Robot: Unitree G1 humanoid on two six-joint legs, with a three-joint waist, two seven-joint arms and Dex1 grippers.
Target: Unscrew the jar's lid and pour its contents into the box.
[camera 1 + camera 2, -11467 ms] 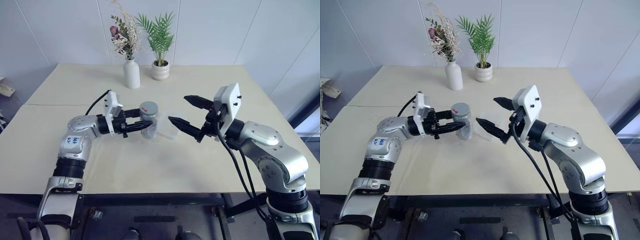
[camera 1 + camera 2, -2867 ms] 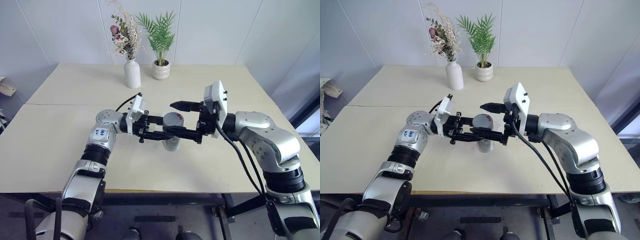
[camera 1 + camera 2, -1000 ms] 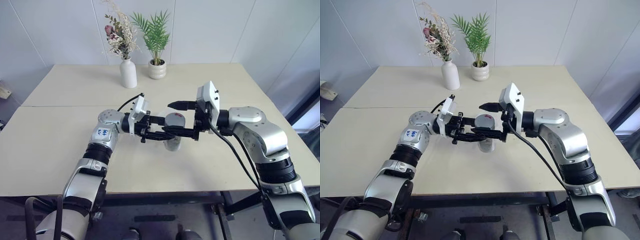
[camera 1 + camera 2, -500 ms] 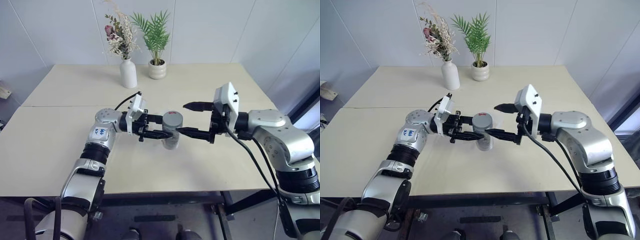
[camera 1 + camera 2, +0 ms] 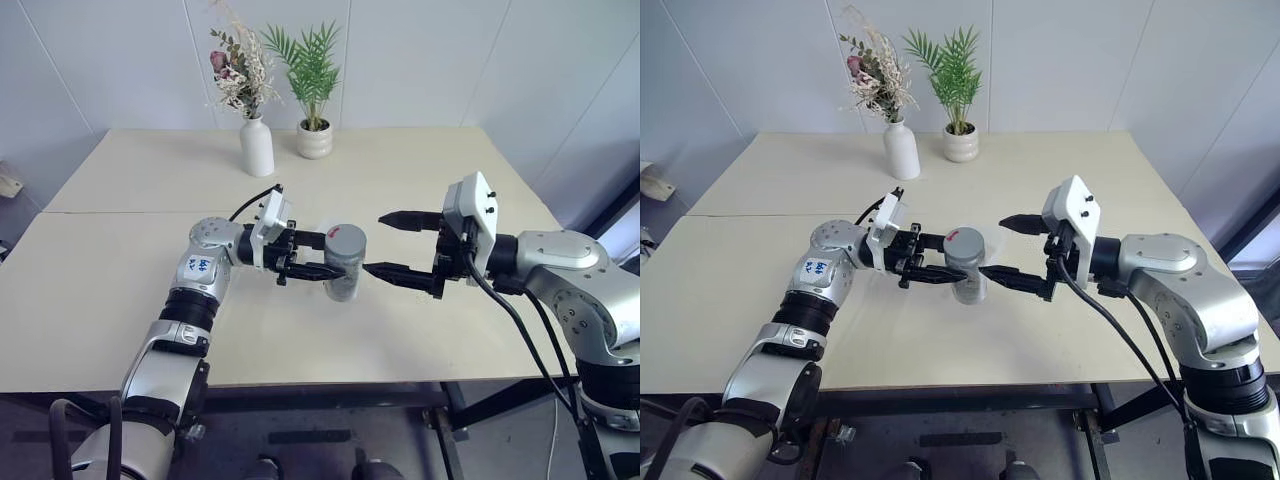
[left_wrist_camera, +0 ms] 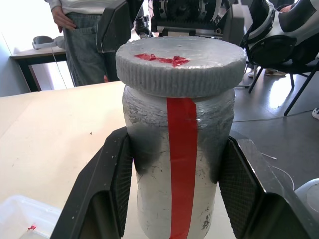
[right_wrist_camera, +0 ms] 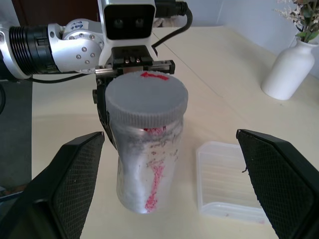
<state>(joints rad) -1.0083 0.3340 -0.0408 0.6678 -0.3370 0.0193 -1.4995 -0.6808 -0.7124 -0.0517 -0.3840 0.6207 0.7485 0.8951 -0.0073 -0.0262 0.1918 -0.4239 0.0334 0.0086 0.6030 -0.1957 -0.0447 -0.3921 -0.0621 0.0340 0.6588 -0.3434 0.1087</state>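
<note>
Overhead, the left claw (image 5: 318,255) clamps the jar (image 5: 344,263) by its body, holding it upright above the worktop (image 5: 150,190) with the lid (image 5: 346,238) on top. Facing it from the other side, the right claw (image 5: 392,245) stands with its two black fingers spread wide and apart from the jar, gripping nothing. From the left wrist, the jar's red stripe runs down the silvery side between the two pads, and a red smear marks the lid's top; a corner of the box (image 6: 22,216) shows low beside the claw, and a person in jeans (image 6: 82,30) stands past the worktop's far edge. From the right wrist, most of the box (image 7: 230,180) shows, a clear tray flat on the worktop just beside the jar, toward the white vase (image 7: 288,69). At the back of the worktop the vase holds dried flowers next to a potted green plant (image 5: 315,85).
</note>
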